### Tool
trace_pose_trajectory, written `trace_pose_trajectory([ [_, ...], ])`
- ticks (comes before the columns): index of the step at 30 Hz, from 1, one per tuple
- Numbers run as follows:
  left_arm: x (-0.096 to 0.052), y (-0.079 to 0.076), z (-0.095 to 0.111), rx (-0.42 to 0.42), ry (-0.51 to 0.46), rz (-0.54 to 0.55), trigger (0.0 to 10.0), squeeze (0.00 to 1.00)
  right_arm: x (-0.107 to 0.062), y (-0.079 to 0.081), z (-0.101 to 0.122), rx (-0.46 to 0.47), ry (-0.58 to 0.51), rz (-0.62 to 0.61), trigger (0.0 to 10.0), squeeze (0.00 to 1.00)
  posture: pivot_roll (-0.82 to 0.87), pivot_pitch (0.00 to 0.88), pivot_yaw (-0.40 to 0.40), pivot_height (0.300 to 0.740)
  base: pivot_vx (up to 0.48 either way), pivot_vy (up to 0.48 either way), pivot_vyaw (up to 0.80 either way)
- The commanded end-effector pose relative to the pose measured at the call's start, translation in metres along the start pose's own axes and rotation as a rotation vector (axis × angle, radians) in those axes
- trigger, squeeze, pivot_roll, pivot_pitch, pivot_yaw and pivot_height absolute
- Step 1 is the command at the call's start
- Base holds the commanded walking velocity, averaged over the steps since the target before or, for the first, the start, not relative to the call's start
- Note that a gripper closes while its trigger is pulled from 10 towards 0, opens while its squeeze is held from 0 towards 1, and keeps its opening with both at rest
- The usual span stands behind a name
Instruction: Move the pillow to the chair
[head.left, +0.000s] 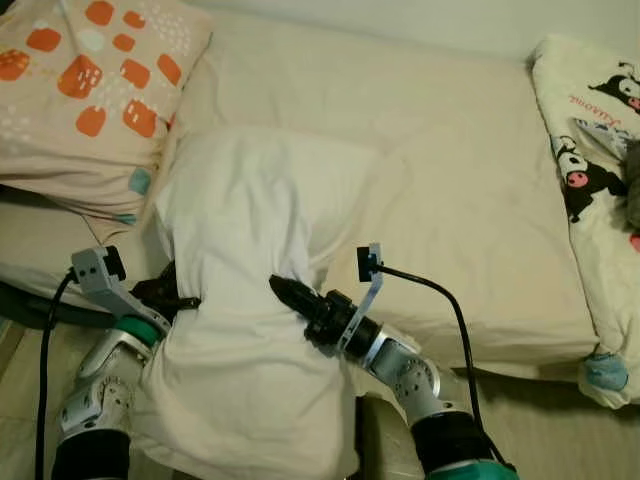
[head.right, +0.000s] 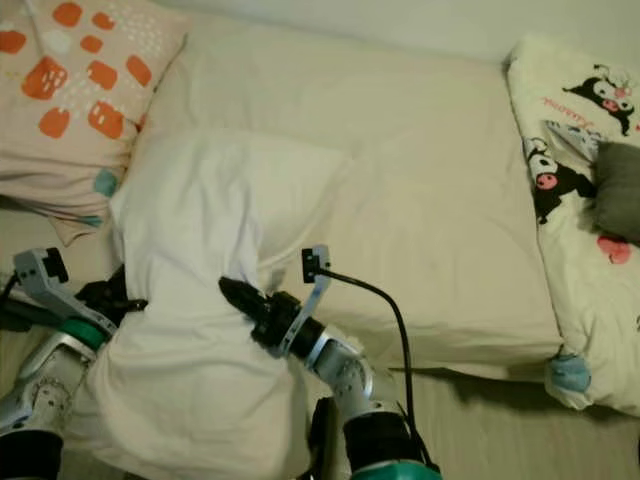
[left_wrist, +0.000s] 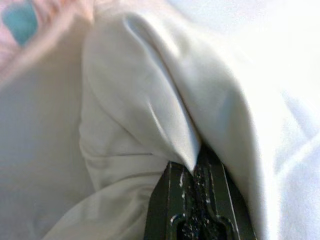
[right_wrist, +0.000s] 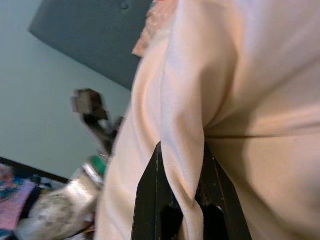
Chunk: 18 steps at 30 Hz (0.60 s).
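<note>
White pillow (head.left: 250, 260) half off near edge of bed (head.left: 460, 180). Left tool (head.left: 180, 297) and right tool (head.left: 285, 292) both pinching its cloth. You lift next, carry to chair.

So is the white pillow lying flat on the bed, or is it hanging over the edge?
Hanging over. The white pillow drapes past the bed edge, pinched between left gripper and right gripper.

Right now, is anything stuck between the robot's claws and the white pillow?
No. Both claws already pinch the pillow: the left claw on its left side, the right claw on its right, cloth caught between the fingers. No chair is in view, so that path can't be judged.
</note>
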<state>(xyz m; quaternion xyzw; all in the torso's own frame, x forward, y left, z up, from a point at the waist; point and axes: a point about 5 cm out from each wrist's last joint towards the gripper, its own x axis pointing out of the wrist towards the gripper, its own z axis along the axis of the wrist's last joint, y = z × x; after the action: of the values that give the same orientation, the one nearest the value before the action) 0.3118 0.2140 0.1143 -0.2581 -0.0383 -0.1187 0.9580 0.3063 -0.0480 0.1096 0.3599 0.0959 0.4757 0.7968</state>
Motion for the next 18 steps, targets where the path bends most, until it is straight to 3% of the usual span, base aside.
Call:
trace_pose_trajectory([
  [1, 0.006, -0.015, -0.002, -0.010, -0.002, -0.065, 0.0, 0.00, 0.005, 0.007, -0.002, -0.017, 0.006, 0.031, 0.0, 0.00, 0.13, 0.104, -0.024, 0.634, 0.000, 0.000, 0.00],
  [4, 0.008, -0.027, 0.005, -0.003, -0.031, -0.076, 0.0, 0.00, 0.004, 0.006, 0.004, -0.103, -0.004, -0.011, 0.0, 0.00, 0.12, 0.097, -0.017, 0.634, 0.000, 0.000, 0.00],
  [6, 0.007, -0.042, 0.005, 0.066, -0.029, -0.111, 0.0, 0.00, 0.002, 0.009, 0.010, -0.207, -0.022, -0.049, 0.0, 0.00, 0.12, 0.091, -0.021, 0.634, 0.000, 0.000, 0.00],
  [7, 0.007, -0.042, 0.005, 0.066, -0.029, -0.111, 0.0, 0.00, 0.002, 0.009, 0.010, -0.207, -0.022, -0.049, 0.0, 0.00, 0.12, 0.091, -0.021, 0.634, 0.000, 0.000, 0.00],
  [8, 0.006, -0.051, 0.005, 0.143, -0.022, -0.119, 0.0, 0.00, -0.001, 0.011, 0.016, -0.268, -0.060, -0.085, 0.0, 0.00, 0.12, 0.090, -0.023, 0.634, 0.000, 0.000, 0.00],
  [12, 0.006, -0.054, 0.005, 0.207, -0.022, -0.102, 0.0, 0.00, -0.004, 0.010, 0.020, -0.285, -0.095, -0.138, 0.0, 0.00, 0.12, 0.089, -0.025, 0.634, 0.000, 0.000, 0.00],
  [13, 0.006, -0.055, 0.004, 0.245, -0.010, -0.081, 10.0, 0.00, -0.006, 0.009, 0.023, -0.314, -0.102, -0.172, 10.0, 0.00, 0.12, 0.089, -0.027, 0.634, 0.000, 0.000, 0.00],
  [14, 0.007, -0.056, 0.003, 0.284, 0.004, -0.057, 10.0, 0.00, -0.008, 0.008, 0.026, -0.349, -0.105, -0.202, 10.0, 0.00, 0.12, 0.088, -0.028, 0.634, 0.000, 0.000, 0.00],
  [18, 0.008, -0.056, 0.005, 0.272, -0.004, -0.028, 10.0, 0.00, -0.010, 0.006, 0.030, -0.360, -0.109, -0.227, 10.0, 0.00, 0.12, 0.087, -0.028, 0.634, 0.000, 0.000, 0.00],
])
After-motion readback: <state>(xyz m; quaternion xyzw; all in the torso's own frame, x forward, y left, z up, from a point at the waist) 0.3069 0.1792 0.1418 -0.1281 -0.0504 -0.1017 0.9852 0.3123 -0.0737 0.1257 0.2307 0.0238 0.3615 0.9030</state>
